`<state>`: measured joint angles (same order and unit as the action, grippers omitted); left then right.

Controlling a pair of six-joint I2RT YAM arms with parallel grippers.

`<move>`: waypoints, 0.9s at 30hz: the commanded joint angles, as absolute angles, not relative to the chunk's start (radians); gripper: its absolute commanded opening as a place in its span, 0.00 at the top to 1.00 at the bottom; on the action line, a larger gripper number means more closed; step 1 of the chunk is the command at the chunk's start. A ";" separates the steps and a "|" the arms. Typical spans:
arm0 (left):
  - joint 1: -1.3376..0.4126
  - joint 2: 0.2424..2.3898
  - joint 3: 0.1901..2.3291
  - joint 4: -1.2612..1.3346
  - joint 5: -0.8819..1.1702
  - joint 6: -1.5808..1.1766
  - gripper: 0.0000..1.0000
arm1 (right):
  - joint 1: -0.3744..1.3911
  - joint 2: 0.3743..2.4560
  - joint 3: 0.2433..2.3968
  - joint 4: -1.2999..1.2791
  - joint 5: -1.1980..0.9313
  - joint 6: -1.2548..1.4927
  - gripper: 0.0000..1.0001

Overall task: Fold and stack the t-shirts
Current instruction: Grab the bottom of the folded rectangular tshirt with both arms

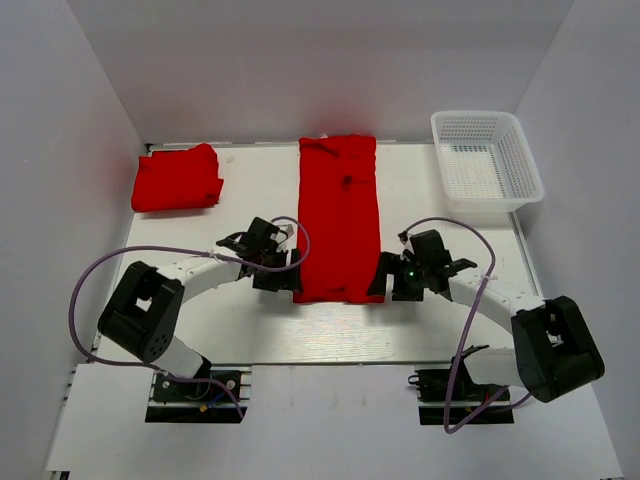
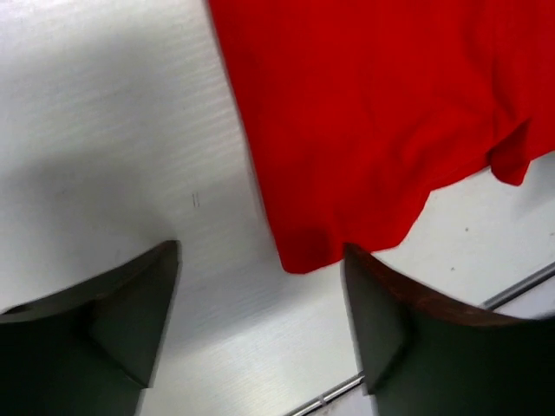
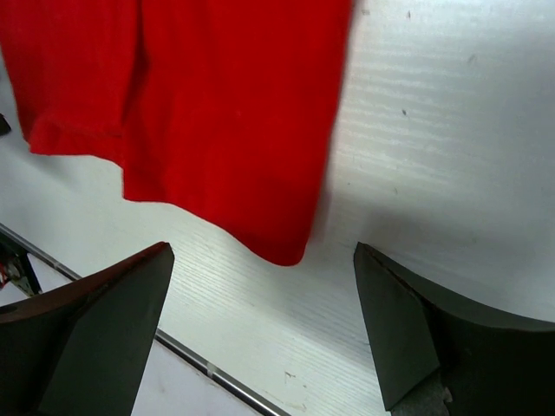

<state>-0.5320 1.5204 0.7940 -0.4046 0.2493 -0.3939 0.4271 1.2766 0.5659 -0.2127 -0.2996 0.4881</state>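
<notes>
A red t-shirt (image 1: 338, 215), folded into a long narrow strip, lies flat in the middle of the table and runs from front to back. Another red t-shirt (image 1: 177, 178) sits folded small at the back left. My left gripper (image 1: 283, 281) is at the strip's near left corner. In the left wrist view it (image 2: 260, 299) is open, and that corner (image 2: 303, 247) lies just ahead between the fingertips. My right gripper (image 1: 392, 284) is at the near right corner. Its jaws (image 3: 262, 290) stand open too, with the shirt corner (image 3: 282, 247) on the table just ahead of them.
A white mesh basket (image 1: 487, 160) stands at the back right. White walls close the table in on the left, back and right. The table's front edge (image 3: 208, 368), a metal strip, runs on the near side of both grippers.
</notes>
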 commanded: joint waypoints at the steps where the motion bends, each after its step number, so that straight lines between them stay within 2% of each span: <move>1: -0.543 1.561 0.798 -0.380 0.232 -0.399 0.19 | 0.433 1.296 0.542 -0.167 -0.319 0.508 0.10; 3: -0.543 1.591 0.798 -0.380 0.232 -0.408 0.21 | 0.434 1.305 0.534 -0.152 -0.316 0.506 0.10; 4: -0.552 1.600 0.798 -0.380 0.232 -0.408 0.29 | 0.434 1.310 0.529 -0.149 -0.319 0.505 0.10; 6: -0.561 1.614 0.789 -0.367 0.248 -0.408 0.33 | 0.433 1.330 0.537 -0.155 -0.322 0.508 0.12; 8: -0.574 1.614 0.778 -0.357 0.258 -0.417 0.40 | 0.437 1.339 0.532 -0.146 -0.333 0.511 0.20; 9: -0.574 1.614 0.769 -0.347 0.258 -0.417 0.43 | 0.437 1.342 0.526 -0.138 -0.337 0.515 0.28; 10: -0.574 1.614 0.769 -0.347 0.258 -0.428 0.53 | 0.437 1.348 0.523 -0.140 -0.339 0.517 0.40; 11: -0.586 1.614 0.759 -0.347 0.267 -0.428 0.58 | 0.439 1.350 0.523 -0.140 -0.344 0.518 0.61; 13: -0.597 1.614 0.747 -0.336 0.267 -0.439 0.72 | 0.439 1.347 0.519 -0.132 -0.347 0.517 0.80; 14: -0.597 1.602 0.747 -0.336 0.267 -0.449 0.96 | 0.442 1.345 0.515 -0.132 -0.347 0.520 0.99; 15: -0.597 1.589 0.747 -0.345 0.258 -0.449 1.00 | 0.440 1.335 0.517 -0.133 -0.345 0.523 1.00; 22: -0.597 1.473 0.784 -0.385 0.301 -0.468 1.00 | 0.449 1.233 0.540 -0.176 -0.342 0.492 1.00; 27: -0.588 1.486 0.869 -0.432 0.354 -0.427 1.00 | 0.448 1.193 0.578 -0.198 -0.327 0.482 1.00</move>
<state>-0.5911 1.5162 0.7971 -0.3901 0.3004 -0.4522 0.4454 1.2129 0.5232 -0.1806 -0.3286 0.5056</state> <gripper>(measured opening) 0.029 0.011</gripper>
